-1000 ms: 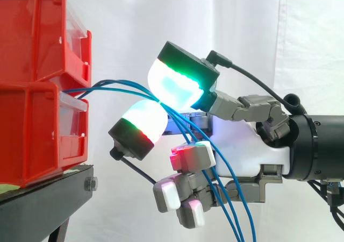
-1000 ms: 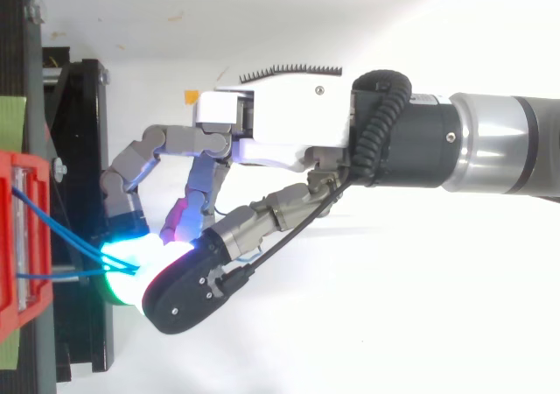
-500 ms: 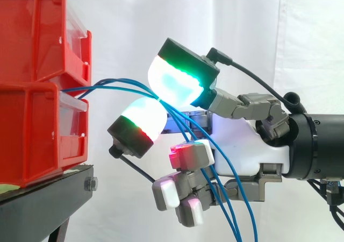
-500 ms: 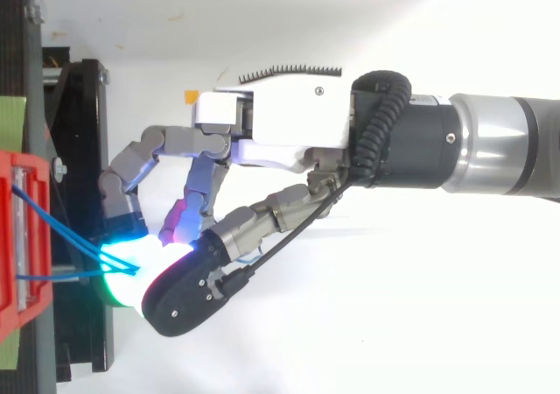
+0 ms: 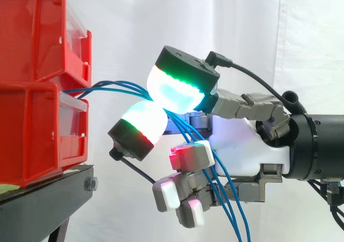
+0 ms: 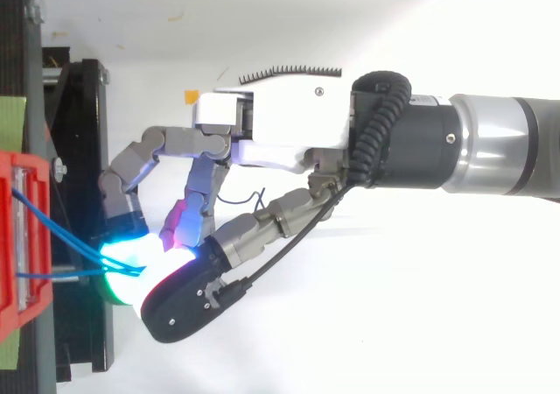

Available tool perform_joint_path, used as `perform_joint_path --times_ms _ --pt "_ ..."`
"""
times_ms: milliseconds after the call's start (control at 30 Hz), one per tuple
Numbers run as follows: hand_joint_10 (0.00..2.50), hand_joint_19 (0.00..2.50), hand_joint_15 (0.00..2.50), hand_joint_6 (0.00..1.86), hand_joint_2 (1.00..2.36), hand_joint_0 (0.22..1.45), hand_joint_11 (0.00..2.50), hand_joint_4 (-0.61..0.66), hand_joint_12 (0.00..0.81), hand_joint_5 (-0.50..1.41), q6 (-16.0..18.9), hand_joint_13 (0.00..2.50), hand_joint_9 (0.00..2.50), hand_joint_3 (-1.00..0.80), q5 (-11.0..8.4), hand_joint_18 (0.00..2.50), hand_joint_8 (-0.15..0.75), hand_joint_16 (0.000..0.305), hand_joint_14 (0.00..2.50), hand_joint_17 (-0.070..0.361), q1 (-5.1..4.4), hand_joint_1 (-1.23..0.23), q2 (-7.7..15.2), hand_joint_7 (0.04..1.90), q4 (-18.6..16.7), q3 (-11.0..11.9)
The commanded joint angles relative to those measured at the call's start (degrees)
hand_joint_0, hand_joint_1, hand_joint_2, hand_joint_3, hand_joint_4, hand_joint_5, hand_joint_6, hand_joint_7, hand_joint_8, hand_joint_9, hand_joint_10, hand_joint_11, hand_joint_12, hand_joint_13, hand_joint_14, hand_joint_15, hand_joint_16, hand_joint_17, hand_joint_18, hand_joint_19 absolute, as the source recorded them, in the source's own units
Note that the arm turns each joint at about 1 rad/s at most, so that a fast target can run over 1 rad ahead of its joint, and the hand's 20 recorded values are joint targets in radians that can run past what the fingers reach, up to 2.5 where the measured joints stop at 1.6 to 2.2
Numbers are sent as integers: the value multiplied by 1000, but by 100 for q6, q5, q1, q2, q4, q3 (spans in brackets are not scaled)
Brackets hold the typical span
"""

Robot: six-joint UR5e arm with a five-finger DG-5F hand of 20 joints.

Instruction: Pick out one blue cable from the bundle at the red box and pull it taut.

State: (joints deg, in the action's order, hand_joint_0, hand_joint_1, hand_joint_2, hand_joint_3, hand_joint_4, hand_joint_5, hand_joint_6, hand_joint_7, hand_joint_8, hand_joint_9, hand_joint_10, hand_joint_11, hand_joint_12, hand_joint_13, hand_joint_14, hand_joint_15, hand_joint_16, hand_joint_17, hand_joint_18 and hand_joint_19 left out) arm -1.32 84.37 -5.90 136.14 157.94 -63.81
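Pinching several blue cables (image 5: 115,83) between glowing pads (image 5: 174,89) near the red box (image 5: 37,129), the robot hand (image 5: 242,145) has its grasp, but singling one out and tautening seemingly remain.

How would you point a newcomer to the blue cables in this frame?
Start at the stacked red bins on the left of the side view. From where the two meet, the blue cables arc right into the pinch of the hand, then hang down. Only they are thin and blue.
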Motion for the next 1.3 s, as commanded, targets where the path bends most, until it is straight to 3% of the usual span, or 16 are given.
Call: perform_joint_path --times_ms 0,233,367,833,1267 --pt "34 834 598 946 1023 770 838 -339 335 -108 0 1106 1336 -128 0 956 272 48 24 107 1 -911 0 1222 0 0" --pt "33 895 620 958 1009 870 837 -390 321 -117 0 1104 1338 -397 0 897 259 45 23 102 10 -892 0 1244 26 0" --pt "34 862 611 962 1000 865 834 -389 320 -118 0 1109 1332 -490 0 919 259 45 25 101 10 -899 0 1235 18 0" --pt "35 795 609 964 1000 822 844 -352 320 -112 0 1124 1336 -500 0 967 260 45 26 102 10 -919 0 1204 26 0" --pt "35 813 610 915 1000 587 840 -78 341 -87 0 1124 1342 -500 0 982 276 47 27 106 19 -889 0 799 70 0"
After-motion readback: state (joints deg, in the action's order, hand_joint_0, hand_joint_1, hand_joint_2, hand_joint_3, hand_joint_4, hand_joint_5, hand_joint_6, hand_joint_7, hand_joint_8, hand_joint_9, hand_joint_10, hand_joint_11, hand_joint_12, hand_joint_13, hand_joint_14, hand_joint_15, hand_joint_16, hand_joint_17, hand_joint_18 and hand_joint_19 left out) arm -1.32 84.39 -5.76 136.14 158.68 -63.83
